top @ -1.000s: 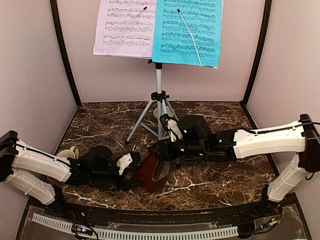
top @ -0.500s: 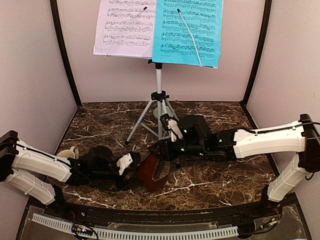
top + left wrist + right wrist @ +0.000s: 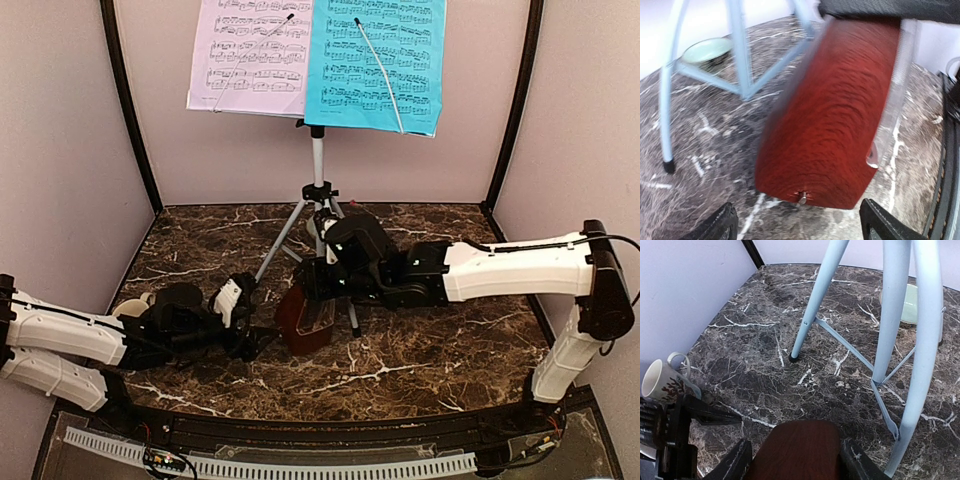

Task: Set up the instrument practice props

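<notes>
The silver tripod music stand (image 3: pixel 318 160) stands at the back centre, with a lilac sheet (image 3: pixel 250 55) and a bright-blue sheet (image 3: pixel 380 60) on its tray. The dark-brown wooden metronome (image 3: pixel 305 322) is just in front of the tripod legs, and my right gripper (image 3: pixel 795 462) is shut on it from the right, one finger on each side. My left gripper (image 3: pixel 800 230) is open a short way to the metronome's left. In its view the metronome (image 3: pixel 830 115) is blurred and lies ahead of the fingertips (image 3: pixel 715 227), not touching them.
A cream mug (image 3: pixel 662 380) stands near the left wall beside my left arm. A small pale-green bowl (image 3: pixel 907 302) lies behind the tripod legs (image 3: pixel 812 305). The tripod leg (image 3: pixel 670 100) spreads over the marble table (image 3: pixel 440 350) close to both grippers.
My left gripper has opened and drawn back to the left, off the metronome. The right arm has carried the metronome a little back towards the tripod.
</notes>
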